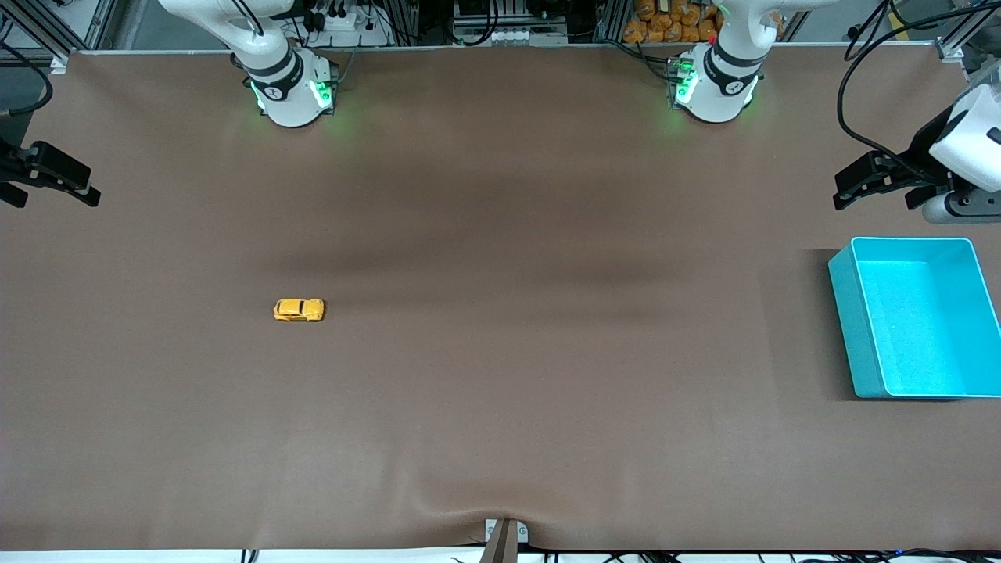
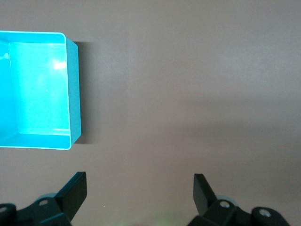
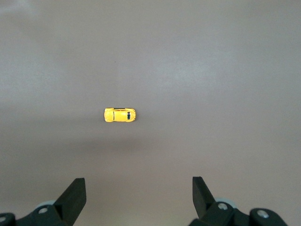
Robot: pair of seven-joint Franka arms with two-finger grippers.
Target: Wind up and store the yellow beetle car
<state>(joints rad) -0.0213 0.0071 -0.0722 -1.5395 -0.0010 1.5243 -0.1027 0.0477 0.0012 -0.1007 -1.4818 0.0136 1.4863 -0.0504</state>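
Note:
The yellow beetle car (image 1: 299, 310) (image 3: 120, 115) stands on the brown table cover, toward the right arm's end. A teal bin (image 1: 854, 328) (image 2: 74, 89) sits empty at the left arm's end of the table. My right gripper (image 1: 55, 199) (image 3: 138, 184) hangs open and empty at its own end of the table, high up and well away from the car. My left gripper (image 1: 874, 203) (image 2: 140, 181) is also open and empty, hovering over bare cover beside the bin's edge nearest the robots' bases.
Both arm bases (image 1: 293, 90) (image 1: 715, 86) stand along the table edge farthest from the front camera. A small metal bracket (image 1: 504, 538) pinches the cover at the near edge, and the cover wrinkles around it.

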